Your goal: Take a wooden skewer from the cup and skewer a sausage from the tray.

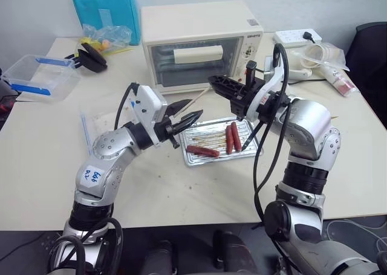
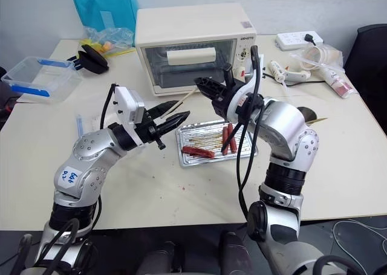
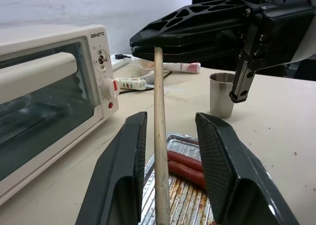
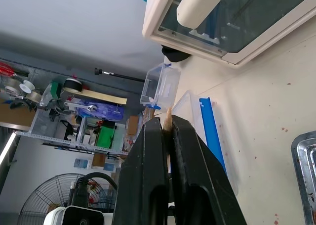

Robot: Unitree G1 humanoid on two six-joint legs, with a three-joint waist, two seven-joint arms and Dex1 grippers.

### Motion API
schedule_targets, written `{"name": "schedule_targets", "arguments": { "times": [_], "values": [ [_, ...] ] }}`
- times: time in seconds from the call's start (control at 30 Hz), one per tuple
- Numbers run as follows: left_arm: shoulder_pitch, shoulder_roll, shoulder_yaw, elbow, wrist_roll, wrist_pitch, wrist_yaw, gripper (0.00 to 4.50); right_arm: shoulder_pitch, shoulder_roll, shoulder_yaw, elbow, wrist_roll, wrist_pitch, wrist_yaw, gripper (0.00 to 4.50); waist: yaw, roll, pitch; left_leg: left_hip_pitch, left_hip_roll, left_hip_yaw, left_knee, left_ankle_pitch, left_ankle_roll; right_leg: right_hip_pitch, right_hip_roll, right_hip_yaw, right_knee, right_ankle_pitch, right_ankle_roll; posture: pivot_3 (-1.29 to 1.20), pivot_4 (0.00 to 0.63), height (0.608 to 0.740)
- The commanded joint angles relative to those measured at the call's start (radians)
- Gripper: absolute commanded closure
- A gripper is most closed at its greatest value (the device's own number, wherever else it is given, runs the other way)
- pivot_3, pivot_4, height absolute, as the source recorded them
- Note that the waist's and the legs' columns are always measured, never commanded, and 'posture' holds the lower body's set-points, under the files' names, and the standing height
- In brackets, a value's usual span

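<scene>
Pinched flat together, the fingers of my right gripper [image 3: 148, 44] clamp 1 end of the wooden skewer [image 3: 160, 151], its pointed tip poking out just past them. My left gripper [image 1: 184, 122] is part open, its 2 fingers [image 3: 121, 185] standing on either side of the stick's shaft; neither pad touches the wood.

Both grippers meet in the air in front of the white oven [image 1: 199, 42], above the near-left end of the tray [image 1: 199, 159]. 3 sausages lie in that tray: 2 side by side toward its right end, and 1 sausage [image 1: 202, 150] alone near the front left. Beyond the tray, on my right, stands the cup [image 3: 220, 94].

To my judgement the stick is feather-light and stiff along its length, but so thin it would snap or bow if pushed sideways. I would grip it well back from the point and keep the push straight along its line.

Smooth, round and likely greasy, a sausage would roll on the ribbed metal. Going in at an end, lengthwise, seems safest, perhaps bracing it against the rim.
</scene>
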Motion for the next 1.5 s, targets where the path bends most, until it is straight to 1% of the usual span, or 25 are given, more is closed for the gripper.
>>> {"name": "schedule_targets", "arguments": {
  "times": [0.03,0.27,0.37,0.47,0.5,0.73,0.77,0.87,0.97,1.07,1.17,1.2,1.23,1.33,1.4,1.47,1.5],
  "values": [
    [-0.013,-0.006,0.024,-0.011,-0.002,-0.024,0.009,2.87,-0.017,0.001,-0.007,-0.038,0.021,-0.006,0.014,4.50,0.000,0.000,0.000,0.000,0.000,0.000,0.000,0.000,0.000,0.000,0.000,0.000,0.000,0.000,0.000,0.00,0.150,0.740],
    [-0.010,-0.019,0.030,-0.016,-0.005,-0.025,0.018,2.87,-0.016,0.001,-0.008,-0.038,0.021,-0.010,0.004,4.50,0.000,0.000,0.000,0.000,0.000,0.000,0.000,0.000,0.000,0.000,0.000,0.000,0.000,0.000,0.000,0.00,0.150,0.740],
    [-0.008,-0.026,0.029,-0.017,-0.007,-0.027,0.020,3.44,-0.023,0.004,-0.010,-0.038,0.021,-0.015,-0.001,4.50,0.000,0.000,0.000,0.000,0.000,0.000,0.000,0.000,0.000,0.000,0.000,0.000,0.000,0.000,0.000,0.00,0.150,0.740],
    [-0.005,-0.032,0.026,-0.018,-0.006,-0.031,0.021,4.33,-0.030,0.006,-0.012,-0.038,0.021,-0.017,-0.001,4.50,0.000,0.000,0.000,0.000,0.000,0.000,0.000,0.000,0.000,0.000,0.000,0.000,0.000,0.000,0.000,0.00,0.150,0.740],
    [-0.005,-0.035,0.028,-0.017,-0.007,-0.033,0.025,4.47,-0.031,0.006,-0.012,-0.038,0.021,-0.018,-0.002,4.50,0.000,0.000,0.000,0.000,0.000,0.000,0.000,0.000,0.000,0.000,0.000,0.000,0.000,0.000,0.000,0.00,0.150,0.740],
    [-0.008,-0.040,0.035,-0.029,-0.014,-0.027,0.036,4.47,-0.022,-0.009,-0.005,-0.032,0.021,-0.016,-0.004,4.50,0.000,0.000,0.000,0.000,0.000,0.000,0.000,0.000,0.000,0.000,0.000,0.000,0.000,0.000,0.000,0.00,0.150,0.740],
    [-0.009,-0.038,0.035,-0.030,-0.013,-0.025,0.036,4.47,-0.019,-0.024,0.002,-0.028,0.021,-0.010,0.000,4.50,0.000,0.000,0.000,0.000,0.000,0.000,0.000,0.000,0.000,0.000,0.000,0.000,0.000,0.000,0.000,0.00,0.150,0.740],
    [-0.005,-0.019,0.040,-0.026,-0.007,-0.015,0.034,4.47,0.002,-0.120,0.046,-0.014,0.021,0.017,0.035,4.50,0.000,0.000,0.000,0.000,0.000,0.000,0.000,0.000,0.001,0.000,0.000,0.000,-0.001,0.000,0.000,0.00,0.150,0.740],
    [0.003,0.008,0.058,-0.017,-0.005,-0.016,0.022,4.50,0.031,-0.194,0.082,-0.010,0.021,0.035,0.100,3.75,0.001,0.000,0.000,0.000,0.000,0.000,0.000,-0.001,0.001,0.000,0.000,0.000,-0.001,0.000,0.000,0.00,0.150,0.740],
    [0.007,0.034,0.076,-0.013,-0.011,-0.013,0.016,4.50,0.054,-0.293,0.136,-0.010,0.021,0.046,0.144,2.80,0.001,0.000,0.000,-0.001,0.000,0.000,-0.001,-0.001,0.001,0.000,0.000,-0.001,-0.002,0.000,0.000,0.00,0.150,0.740],
    [0.009,0.054,0.100,-0.008,-0.014,-0.007,0.013,4.50,0.063,-0.378,0.182,-0.007,0.010,0.050,0.205,1.72,0.001,0.000,0.000,-0.001,0.000,0.000,-0.001,-0.001,0.002,0.000,0.000,-0.001,-0.003,0.000,0.001,0.00,0.150,0.740],
    [0.011,0.063,0.108,-0.007,-0.014,-0.005,0.010,4.50,0.057,-0.424,0.199,-0.017,-0.047,0.079,0.271,1.47,0.000,0.000,0.000,-0.001,0.000,0.001,-0.001,-0.001,0.002,0.000,0.000,-0.001,-0.003,0.000,0.001,0.00,0.150,0.740],
    [0.015,0.075,0.118,-0.010,-0.018,0.001,0.007,4.50,0.052,-0.471,0.219,-0.034,-0.113,0.107,0.343,1.47,0.001,0.000,0.000,-0.001,0.000,0.001,-0.001,-0.001,0.002,0.000,0.000,0.000,-0.003,0.001,0.001,0.00,0.150,0.740],
    [0.038,0.136,0.155,-0.039,-0.049,0.042,-0.026,4.50,0.047,-0.653,0.343,-0.140,-0.431,0.137,0.654,1.47,0.003,0.000,0.000,-0.001,0.000,0.001,-0.001,-0.001,0.002,0.000,0.000,-0.001,-0.004,0.001,0.001,0.00,0.150,0.740],
    [0.059,0.193,0.187,-0.069,-0.089,0.082,-0.065,4.50,0.042,-0.770,0.456,-0.195,-0.655,0.076,0.872,1.47,0.002,0.000,0.000,-0.001,0.000,0.001,-0.001,-0.002,0.003,0.000,0.000,-0.001,-0.005,0.001,0.001,0.00,0.150,0.740],
    [0.080,0.247,0.213,-0.097,-0.133,0.122,-0.104,4.50,0.041,-0.851,0.552,-0.211,-0.846,-0.009,1.041,1.47,0.001,0.000,0.000,-0.001,0.000,0.000,-0.002,-0.004,0.006,-0.001,0.001,-0.001,-0.007,0.001,0.001,0.00,0.150,0.740],
    [0.094,0.281,0.227,-0.116,-0.163,0.151,-0.129,4.50,0.041,-0.879,0.593,-0.203,-0.936,-0.053,1.102,1.47,0.002,-0.001,0.000,-0.001,0.000,0.001,-0.002,-0.004,0.006,-0.001,0.000,-0.001,-0.007,0.001,0.001,0.00,0.150,0.740]
  ]
}}
